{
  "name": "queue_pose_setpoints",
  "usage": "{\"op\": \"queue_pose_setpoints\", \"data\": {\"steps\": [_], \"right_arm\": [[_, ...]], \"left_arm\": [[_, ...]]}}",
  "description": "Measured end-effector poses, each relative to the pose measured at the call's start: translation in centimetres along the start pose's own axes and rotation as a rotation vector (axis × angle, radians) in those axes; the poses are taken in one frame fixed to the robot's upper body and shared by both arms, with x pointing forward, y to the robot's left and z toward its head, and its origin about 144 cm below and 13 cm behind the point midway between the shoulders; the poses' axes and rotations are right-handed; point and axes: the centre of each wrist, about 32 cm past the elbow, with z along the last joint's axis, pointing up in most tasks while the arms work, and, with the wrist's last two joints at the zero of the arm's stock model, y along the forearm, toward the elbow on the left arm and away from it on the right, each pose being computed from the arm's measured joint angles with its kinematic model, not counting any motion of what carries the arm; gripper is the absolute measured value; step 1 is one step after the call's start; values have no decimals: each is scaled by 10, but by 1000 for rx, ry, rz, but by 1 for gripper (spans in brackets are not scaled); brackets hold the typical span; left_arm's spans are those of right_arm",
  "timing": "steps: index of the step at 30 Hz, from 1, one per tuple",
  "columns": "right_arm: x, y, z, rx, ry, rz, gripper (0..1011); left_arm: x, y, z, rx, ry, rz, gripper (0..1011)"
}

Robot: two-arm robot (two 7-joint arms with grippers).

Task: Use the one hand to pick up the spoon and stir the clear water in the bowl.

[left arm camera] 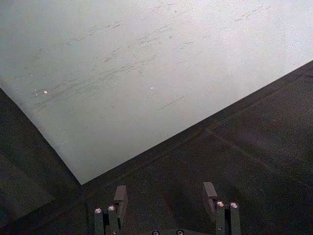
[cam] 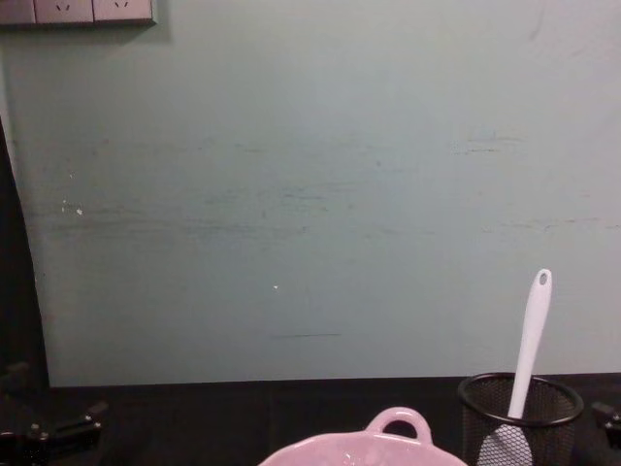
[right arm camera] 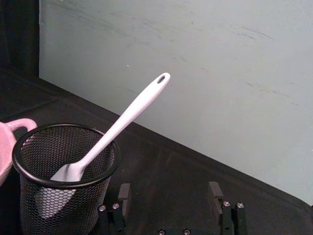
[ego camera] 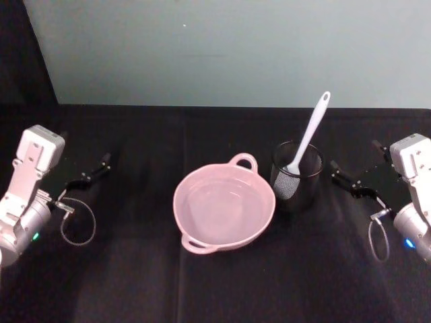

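Right wrist view: the right gripper (right arm camera: 169, 187), fingers spread, faces the mesh cup (right arm camera: 29, 196) right of the tabletop's centre. Best to pinch the spoon (right arm camera: 128, 113) high on its leaning handle — slim, white, holed tip, paddle head down — and lift it clear before crossing to the bowl (ego camera: 269, 202). The left gripper (left arm camera: 165, 191), also spread, idles by the left edge.
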Motion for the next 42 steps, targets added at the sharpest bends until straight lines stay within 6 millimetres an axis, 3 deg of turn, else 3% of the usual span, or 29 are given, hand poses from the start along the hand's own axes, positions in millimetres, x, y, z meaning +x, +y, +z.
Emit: {"op": "queue_pose_setpoints", "data": {"steps": [32,42], "right_arm": [[0,0,0,0,0,0,1002],[3,-21,3,-3,26,-4,1002]], "left_arm": [[0,0,0,0,0,0,1011],[0,0,0,0,0,0,1011]]}}
